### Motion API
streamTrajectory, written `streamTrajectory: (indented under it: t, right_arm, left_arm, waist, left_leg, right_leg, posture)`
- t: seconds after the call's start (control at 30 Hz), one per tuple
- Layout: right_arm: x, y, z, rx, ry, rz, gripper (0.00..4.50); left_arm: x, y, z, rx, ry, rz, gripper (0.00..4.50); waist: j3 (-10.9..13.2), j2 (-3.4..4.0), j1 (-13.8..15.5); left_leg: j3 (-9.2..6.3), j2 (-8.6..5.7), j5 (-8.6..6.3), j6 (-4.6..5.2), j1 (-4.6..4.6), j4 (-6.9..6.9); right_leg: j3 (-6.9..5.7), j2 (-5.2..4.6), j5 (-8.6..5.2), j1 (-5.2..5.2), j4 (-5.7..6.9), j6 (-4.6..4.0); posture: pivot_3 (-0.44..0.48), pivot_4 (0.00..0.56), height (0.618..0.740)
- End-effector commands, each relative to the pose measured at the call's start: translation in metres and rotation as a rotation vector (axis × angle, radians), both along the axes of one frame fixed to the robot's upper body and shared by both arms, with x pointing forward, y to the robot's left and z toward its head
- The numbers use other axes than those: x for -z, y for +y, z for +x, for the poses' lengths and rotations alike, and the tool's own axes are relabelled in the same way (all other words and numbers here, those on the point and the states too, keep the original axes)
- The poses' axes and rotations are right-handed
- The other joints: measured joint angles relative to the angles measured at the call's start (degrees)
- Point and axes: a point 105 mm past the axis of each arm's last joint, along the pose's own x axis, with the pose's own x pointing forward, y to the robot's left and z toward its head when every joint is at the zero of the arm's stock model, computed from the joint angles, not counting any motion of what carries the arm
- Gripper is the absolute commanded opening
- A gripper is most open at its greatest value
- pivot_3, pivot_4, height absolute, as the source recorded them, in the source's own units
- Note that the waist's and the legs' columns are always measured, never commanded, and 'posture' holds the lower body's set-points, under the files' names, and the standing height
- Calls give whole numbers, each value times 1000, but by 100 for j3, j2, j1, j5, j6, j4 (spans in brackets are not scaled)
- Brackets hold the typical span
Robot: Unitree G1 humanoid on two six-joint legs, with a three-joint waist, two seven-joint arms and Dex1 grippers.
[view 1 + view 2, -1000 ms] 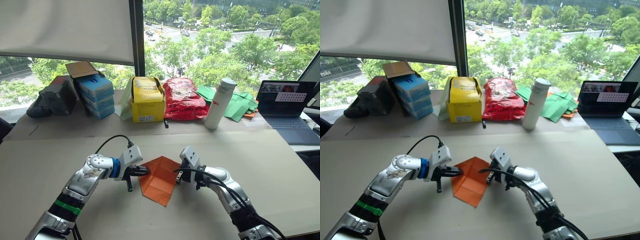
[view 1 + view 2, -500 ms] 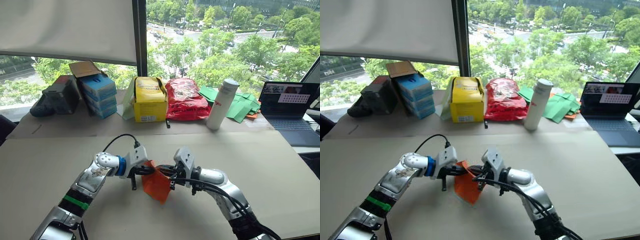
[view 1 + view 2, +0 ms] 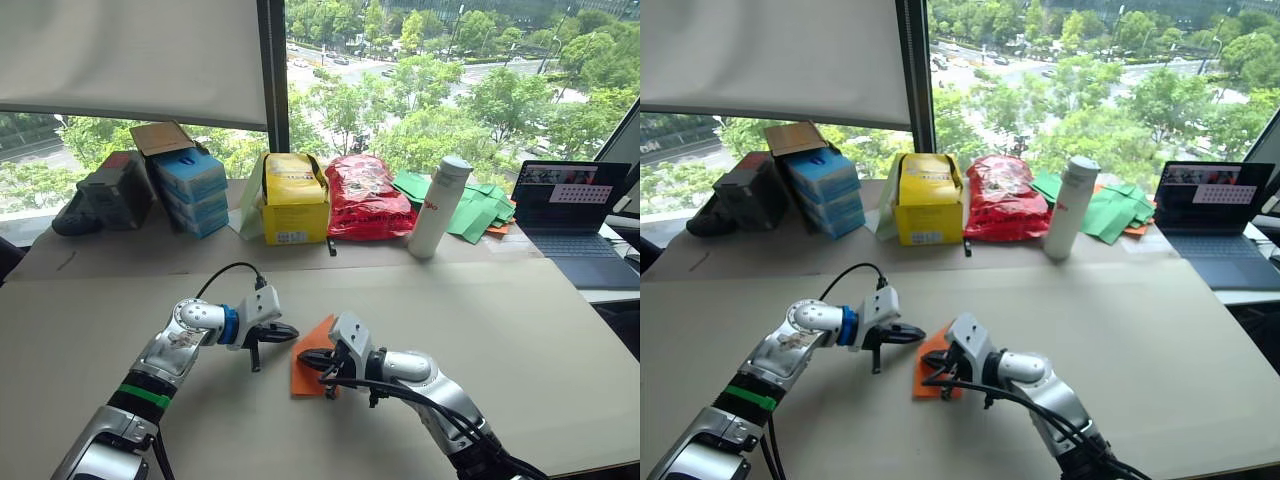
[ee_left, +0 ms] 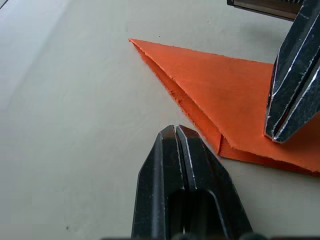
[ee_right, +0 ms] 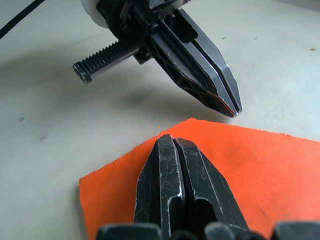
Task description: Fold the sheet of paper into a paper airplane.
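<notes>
The orange sheet of paper [image 3: 318,338] lies flat on the table, folded into a narrow, pointed, layered wedge [image 4: 225,100]. My right gripper [image 3: 305,362] is shut, and its tips rest on top of the paper [image 5: 280,170] near the folded edge. My left gripper [image 3: 290,332] is also shut, holds nothing, and points at the paper from the left, its tips just off the paper's edge [image 5: 232,109]. In the left wrist view the right gripper's fingers [image 4: 292,95] press down on the orange surface.
Along the back of the beige table [image 3: 520,320] stand a dark case [image 3: 105,195], blue boxes [image 3: 190,190], a yellow box [image 3: 295,200], a red crinkly bag [image 3: 365,197], a white bottle [image 3: 438,207], green papers [image 3: 480,210] and an open laptop [image 3: 570,215].
The paper lay wider and flatter a second ago, then was folded between both grippers. Now it is folded over and narrower. The right gripper has swept left onto it and the left gripper has moved only slightly.
</notes>
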Motion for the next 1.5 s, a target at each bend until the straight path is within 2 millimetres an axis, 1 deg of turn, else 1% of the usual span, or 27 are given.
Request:
streamTrajectory:
  t: [0.03,0.07,0.13,0.2,0.27,0.37,0.53,0.6,0.7,0.77,0.83,0.93,0.97,1.0,1.07,1.13,1.17,1.23,1.43,1.5]
  right_arm:
    - [-7,0,3,5,-22,4,0]
    - [-7,0,3,6,-22,4,0]
    - [-6,-1,6,13,-21,-2,0]
    - [-6,-2,7,16,-19,-2,0]
    - [-7,-2,7,18,-17,0,0]
    - [-7,-2,7,19,-15,1,0]
    - [-10,-2,3,9,-14,4,0]
    - [-11,-2,3,9,-15,5,0]
    - [-12,-4,2,11,-17,4,0]
    - [-17,-8,2,12,-25,8,0]
    - [-24,-12,4,15,-39,19,0]
    - [-44,-23,18,56,-71,71,0]
    - [-48,-26,24,69,-81,77,0]
    - [-48,-29,29,78,-87,68,0]
    - [-41,-33,38,92,-92,21,0]
    - [-27,-36,48,106,-69,-32,0]
    - [-16,-38,49,103,-61,-77,0]
    - [-3,-41,50,99,-48,-117,0]
    - [11,-47,56,146,-18,-149,0]
    - [15,-49,62,172,-12,-160,0]
  left_arm:
    - [-27,0,4,-10,-83,-52,51]
    - [-30,-2,4,-8,-90,-61,51]
    - [-42,-15,-5,35,-75,-141,51]
    - [-47,-25,-12,60,-39,-198,51]
    - [-35,-30,-15,66,-15,-174,51]
    - [-15,-34,-15,54,3,-131,51]
    - [4,-37,-11,58,6,-64,51]
    - [11,-39,-13,78,23,-42,51]
    - [24,-33,-14,86,21,27,51]
    - [33,-28,-16,88,29,64,51]
    - [38,-26,-19,94,34,77,51]
    - [36,-30,-20,94,37,49,51]
    - [36,-31,-20,94,33,46,51]
    - [35,-32,-19,93,29,46,51]
    - [34,-34,-18,91,23,41,51]
    - [32,-35,-17,93,11,35,51]
    - [30,-35,-16,93,3,35,51]
    - [28,-35,-16,92,-5,33,51]
    - [25,-34,-17,96,-17,36,51]
    - [25,-34,-17,95,-21,37,51]
  waist:
    - [0,0,23]
    - [0,0,29]
    - [0,0,32]
    - [0,0,37]
    - [0,0,26]
    - [0,0,1]
    - [0,0,7]
    - [0,0,7]
    - [0,0,12]
    - [0,0,19]
    - [-1,-1,18]
    - [0,-1,18]
    - [0,0,14]
    - [-1,0,12]
    - [-1,0,12]
    - [-1,-1,20]
    - [-1,-1,25]
    - [-1,-1,26]
    - [-3,0,8]
    - [-3,0,-3]
  left_leg:
    - [0,-1,0,0,-1,0]
    - [0,-1,0,0,-4,2]
    - [0,-2,1,-3,-5,5]
    - [0,-3,5,-9,-11,7]
    - [1,-3,6,-11,-10,8]
    - [3,-2,8,-14,-6,8]
    - [1,-2,1,-1,-6,8]
    - [2,-2,1,-1,-6,8]
    - [2,-3,1,-2,-5,8]
    - [2,-3,1,-1,-3,8]
    - [2,-4,-2,3,0,8]
    - [2,-2,-8,13,6,8]
    - [2,-2,-8,14,6,8]
    - [3,-2,-8,14,6,8]
    - [2,-2,-8,14,14,8]
    - [2,-2,-9,15,16,8]
    - [2,-2,-9,15,14,8]
    - [6,-4,-7,13,12,8]
    - [14,-2,-8,13,20,8]
    - [13,-1,-12,20,23,8]
  right_leg:
    - [-3,-2,0,0,-1,0]
    - [-4,-3,0,0,-1,0]
    - [-4,-5,1,1,0,3]
    - [-4,-5,4,2,1,7]
    - [-2,-4,5,4,1,9]
    - [2,0,5,3,0,9]
    - [2,3,4,1,-1,8]
    - [2,2,4,1,-1,8]
    - [2,0,5,3,-1,8]
    - [2,-2,5,5,-3,8]
    - [2,-3,5,7,-4,8]
    - [3,-3,4,11,-3,8]
    - [3,-3,5,11,-2,8]
    - [6,-3,5,9,-1,8]
    - [6,-2,5,14,0,8]
    - [5,-2,5,16,0,7]
    - [4,-2,5,16,-1,7]
    - [4,-5,5,16,-1,7]
    - [12,-6,5,18,0,9]
    - [13,-6,5,19,3,8]
  posture:
    - [0,150,740]
    - [0,150,740]
    - [0,150,740]
    - [0,150,740]
    - [0,150,740]
    - [0,150,740]
    - [0,150,740]
    - [0,150,740]
    - [0,150,740]
    - [0,150,740]
    - [0,150,740]
    - [0,150,740]
    - [0,150,740]
    - [0,150,740]
    - [0,150,740]
    - [0,150,740]
    - [0,150,740]
    - [0,150,740]
    - [0,150,740]
    - [0,150,740]
